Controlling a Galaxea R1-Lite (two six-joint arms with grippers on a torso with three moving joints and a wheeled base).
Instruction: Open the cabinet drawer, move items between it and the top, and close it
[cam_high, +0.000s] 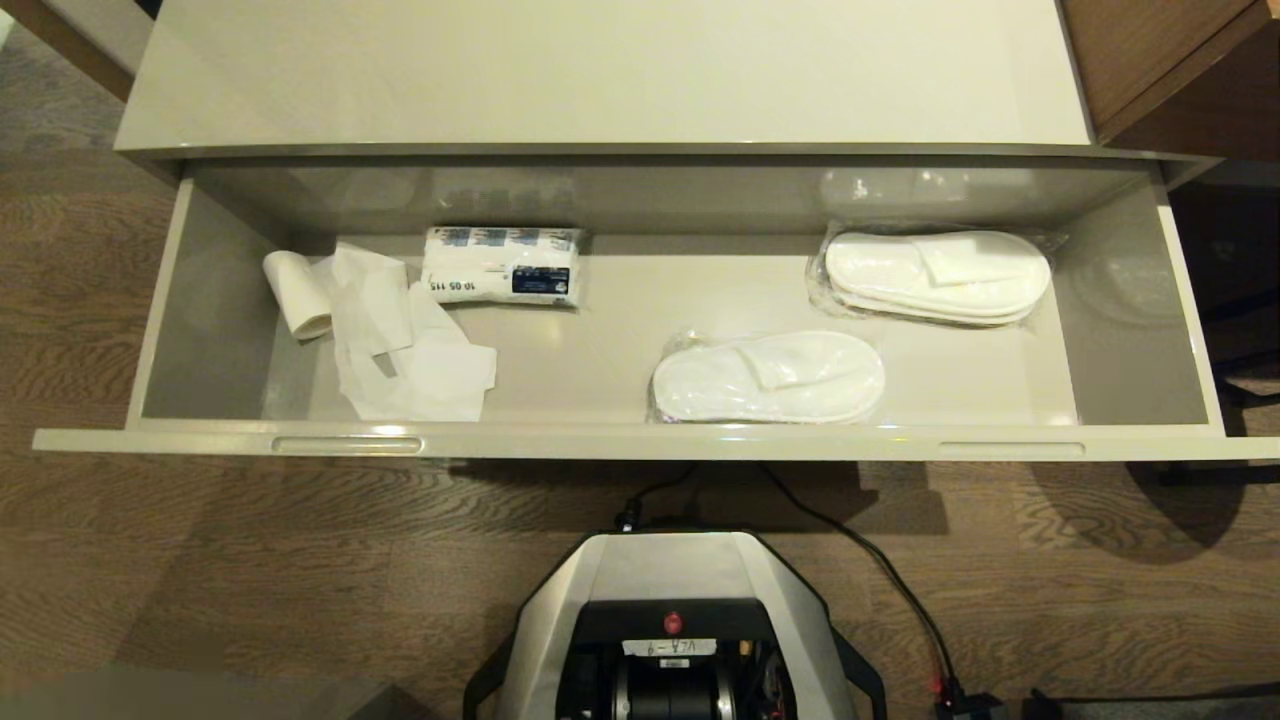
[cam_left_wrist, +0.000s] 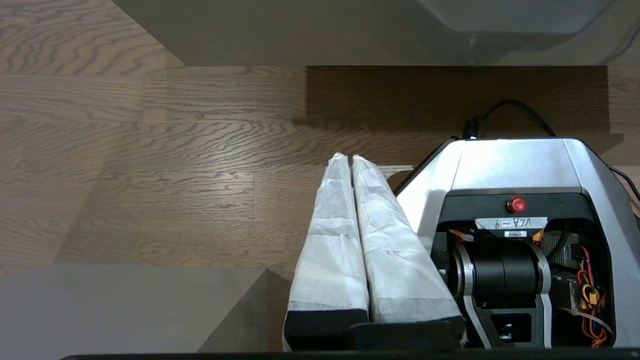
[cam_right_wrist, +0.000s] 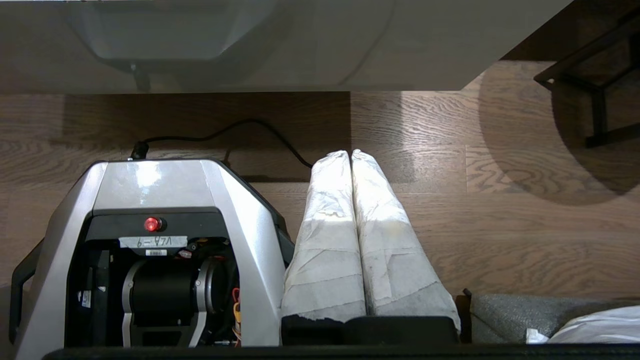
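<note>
Drawer (cam_high: 640, 440) open already, top (cam_high: 600, 70) bare; moving step in hand, nothing picked up yet. Parked low beside the base (cam_high: 680, 600): left gripper (cam_left_wrist: 350, 159) and right gripper (cam_right_wrist: 350, 154), fingers pressed together, holding nothing. All items well ahead of and above both grippers, inside the drawer. Next, by the look of it: raise an arm, spread fingers, reach in. Slipper packs (cam_high: 768, 377) (cam_high: 938, 275) glossy-wrapped, flat; printed packet (cam_high: 503, 265); paper roll (cam_high: 298, 293) with loose tail (cam_high: 405, 345).

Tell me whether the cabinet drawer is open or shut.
Open. The cabinet drawer is pulled out from under the top, and its inside shows two slipper pairs, a paper roll and a wrapped pack.
</note>
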